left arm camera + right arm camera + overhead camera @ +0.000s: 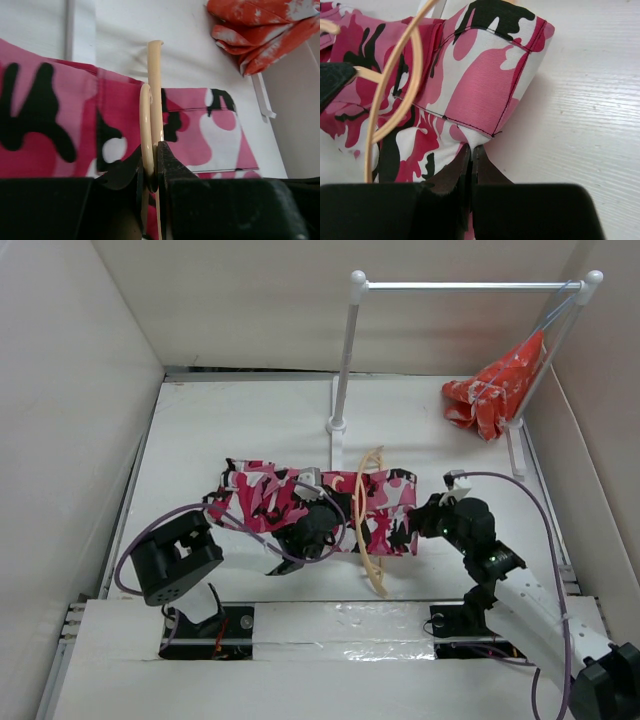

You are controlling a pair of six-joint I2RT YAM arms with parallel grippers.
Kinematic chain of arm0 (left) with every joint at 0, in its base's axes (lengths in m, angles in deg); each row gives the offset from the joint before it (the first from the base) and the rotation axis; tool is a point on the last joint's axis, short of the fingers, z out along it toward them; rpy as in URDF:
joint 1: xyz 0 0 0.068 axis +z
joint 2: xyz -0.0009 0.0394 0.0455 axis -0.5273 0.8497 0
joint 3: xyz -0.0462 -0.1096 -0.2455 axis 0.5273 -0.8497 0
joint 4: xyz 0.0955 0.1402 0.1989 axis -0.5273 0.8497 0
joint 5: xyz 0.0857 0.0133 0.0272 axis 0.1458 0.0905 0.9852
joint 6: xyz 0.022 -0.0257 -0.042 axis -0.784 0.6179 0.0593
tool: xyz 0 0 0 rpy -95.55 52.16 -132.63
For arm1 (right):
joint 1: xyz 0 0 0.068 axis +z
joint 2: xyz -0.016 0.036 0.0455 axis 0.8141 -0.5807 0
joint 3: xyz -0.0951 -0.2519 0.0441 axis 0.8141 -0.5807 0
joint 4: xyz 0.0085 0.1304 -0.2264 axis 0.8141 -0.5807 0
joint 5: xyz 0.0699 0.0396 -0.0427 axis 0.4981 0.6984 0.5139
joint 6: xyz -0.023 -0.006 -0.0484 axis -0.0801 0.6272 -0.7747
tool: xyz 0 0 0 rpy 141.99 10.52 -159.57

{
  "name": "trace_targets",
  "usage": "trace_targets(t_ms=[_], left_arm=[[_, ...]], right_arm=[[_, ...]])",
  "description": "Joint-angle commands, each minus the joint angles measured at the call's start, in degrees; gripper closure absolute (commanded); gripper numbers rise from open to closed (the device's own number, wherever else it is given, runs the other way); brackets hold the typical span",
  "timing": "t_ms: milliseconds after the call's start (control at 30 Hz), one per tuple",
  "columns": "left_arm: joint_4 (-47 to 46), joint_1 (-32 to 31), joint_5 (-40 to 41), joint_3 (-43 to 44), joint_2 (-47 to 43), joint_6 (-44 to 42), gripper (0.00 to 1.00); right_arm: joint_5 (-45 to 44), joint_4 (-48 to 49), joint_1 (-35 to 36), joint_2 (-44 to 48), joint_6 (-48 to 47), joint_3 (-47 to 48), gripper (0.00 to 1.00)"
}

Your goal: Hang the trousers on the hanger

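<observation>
The camouflage trousers (270, 495) lie folded across the middle of the table, pink, red, white and black. The beige hanger (371, 525) stands on edge across their right part, the cloth running through it. My left gripper (318, 530) is shut on the hanger (155, 100), its jaws clamped on the thin wood just above the trousers (45, 125). My right gripper (425, 522) is shut on the trousers' right end (485, 85), pinching a white fold of cloth. The hanger's loop (395, 75) shows left of it.
A white rail (460, 285) on ball-topped posts stands at the back. A red-orange cloth (495, 390) hangs from its right end and shows in the left wrist view (265, 30). White walls enclose the table on three sides.
</observation>
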Motion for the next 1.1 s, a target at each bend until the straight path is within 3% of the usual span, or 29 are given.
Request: trace_targets(t_ms=[0, 700, 1067], left_arm=[[5.14, 1.19, 3.11, -2.47, -3.75, -4.16, 1.00], [25.52, 3.04, 8.12, -9.69, -26.87, -4.86, 1.00], [24.23, 3.04, 6.72, -6.00, -30.30, -8.38, 1.00]], right_arm=[[-1.67, -1.74, -1.77, 2.18, -2.35, 3.14, 1.00], [-7.38, -4.39, -4.14, 3.59, -4.29, 4.99, 1.00], [-6.50, -1.30, -4.14, 1.04, -3.23, 2.09, 1.00]])
